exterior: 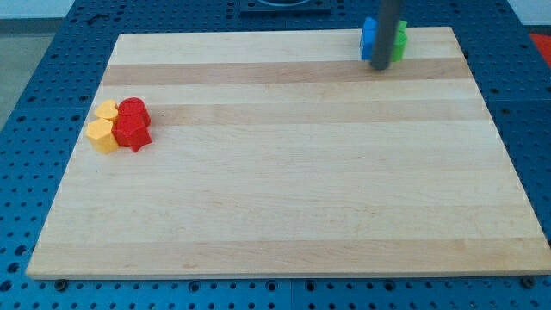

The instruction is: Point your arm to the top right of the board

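Moving near the top right corner of the worktop (284, 198), my tip (379, 67) is the lower end of a straight dark rod that comes down from the view's top edge; this end effector has no jaws, so it neither clenches nor releases, and it grasps nothing. The tip is moving low over the darker tan plank just below the blue block (368, 38) and the green block (400, 40), which sit side by side against the board's top edge. The rod's shaft crosses in front of both, hiding where they meet, so I cannot tell their full shapes or whether the tip touches either one. The blue block shows to the view's left of the rod, the green block to its right. The board itself is light wood made of long planks running left to right, lying on a blue perforated surface (34, 103). Well apart from the rod, far toward the view's left edge of the board, four blocks huddle touching one another: a red cylinder (133, 110) above a red block (133, 132), with a small yellow block (107, 109) and a larger yellow block (102, 136) on their left side. The wood between that cluster and the rod carries no blocks.
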You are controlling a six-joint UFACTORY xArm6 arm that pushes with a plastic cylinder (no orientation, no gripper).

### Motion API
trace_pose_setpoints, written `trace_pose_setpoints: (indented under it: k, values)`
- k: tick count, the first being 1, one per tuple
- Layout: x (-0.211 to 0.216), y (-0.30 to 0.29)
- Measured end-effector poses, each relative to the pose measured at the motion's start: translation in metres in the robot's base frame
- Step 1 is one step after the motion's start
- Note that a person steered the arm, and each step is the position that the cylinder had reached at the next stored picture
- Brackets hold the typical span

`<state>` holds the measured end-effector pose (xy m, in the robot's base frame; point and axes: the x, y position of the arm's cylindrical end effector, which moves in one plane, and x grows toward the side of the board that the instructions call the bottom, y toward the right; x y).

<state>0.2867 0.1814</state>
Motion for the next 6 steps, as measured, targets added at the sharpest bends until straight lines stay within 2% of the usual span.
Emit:
trace_pose_setpoints:
  k: [1,2,3,4,6]
  values:
    - [0.000,0.089]
    - [-0.048,0.132]
    - [-0.096,0.132]
    - [-0.096,0.126]
    - [-0.095,0.040]
